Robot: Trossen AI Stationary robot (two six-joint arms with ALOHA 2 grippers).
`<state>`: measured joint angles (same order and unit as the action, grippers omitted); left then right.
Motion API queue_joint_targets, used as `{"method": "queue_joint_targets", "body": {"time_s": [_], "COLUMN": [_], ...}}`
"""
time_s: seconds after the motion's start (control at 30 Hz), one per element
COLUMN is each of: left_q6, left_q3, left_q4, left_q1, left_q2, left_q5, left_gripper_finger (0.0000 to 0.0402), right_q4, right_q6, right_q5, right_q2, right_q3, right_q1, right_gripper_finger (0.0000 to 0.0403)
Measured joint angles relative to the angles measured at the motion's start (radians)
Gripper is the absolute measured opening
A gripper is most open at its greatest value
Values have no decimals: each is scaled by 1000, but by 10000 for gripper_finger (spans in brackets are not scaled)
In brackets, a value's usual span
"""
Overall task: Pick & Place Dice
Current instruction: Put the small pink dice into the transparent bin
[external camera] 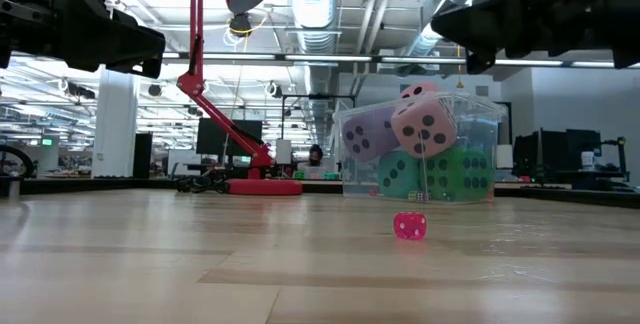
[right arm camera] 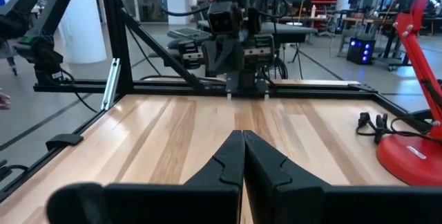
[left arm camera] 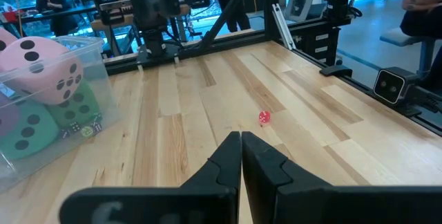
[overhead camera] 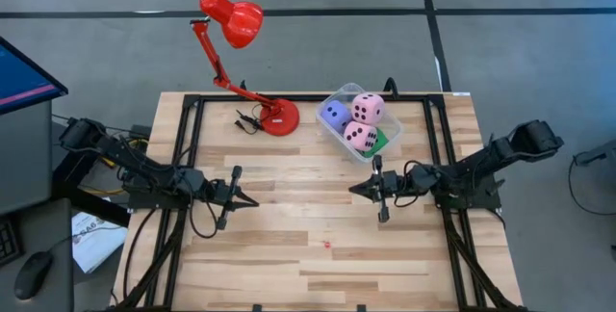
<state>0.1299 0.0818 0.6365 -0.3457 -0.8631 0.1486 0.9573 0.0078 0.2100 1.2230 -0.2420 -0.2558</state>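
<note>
Dice are split between two places. One tiny pink die (overhead camera: 327, 245) lies alone on the bare wooden surface (overhead camera: 289, 273), toward the near edge and roughly midway between the arms; the low view shows it resting flat, well in front of the tub. The big soft dice are packed in the clear plastic tub (overhead camera: 339, 95) at the far right of the surface: two pink (overhead camera: 367, 108) on top, a purple-blue one (overhead camera: 334, 114) beside them, green (overhead camera: 382, 139) underneath, and a few tiny dice show against the tub wall in the left wrist view. That looks like the collecting spot, so the lone die is probably the one left to move.

The left tool (overhead camera: 248, 199) hovers over the surface with its fingers pressed together, gripping nothing. The right tool (overhead camera: 358, 191), just in front of the tub, is likewise closed and empty. Both point inward at each other, likely a resting pose.

A red desk lamp (overhead camera: 236, 23) stands at the far edge, clear of the work.
</note>
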Motion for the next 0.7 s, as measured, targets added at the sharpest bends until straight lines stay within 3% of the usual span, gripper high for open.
{"method": "queue_joint_targets", "body": {"time_s": [0.7], "left_q6": [0], "left_q3": [0], "left_q4": [2], "left_q1": [0], "left_q2": [0], "left_q5": [0], "left_gripper_finger": [1], "right_q4": [-9], "right_q6": [-72], "right_q5": [0], "right_q2": [212], "right_q3": [-234], "right_q1": [2], "right_gripper_finger": [0]}}
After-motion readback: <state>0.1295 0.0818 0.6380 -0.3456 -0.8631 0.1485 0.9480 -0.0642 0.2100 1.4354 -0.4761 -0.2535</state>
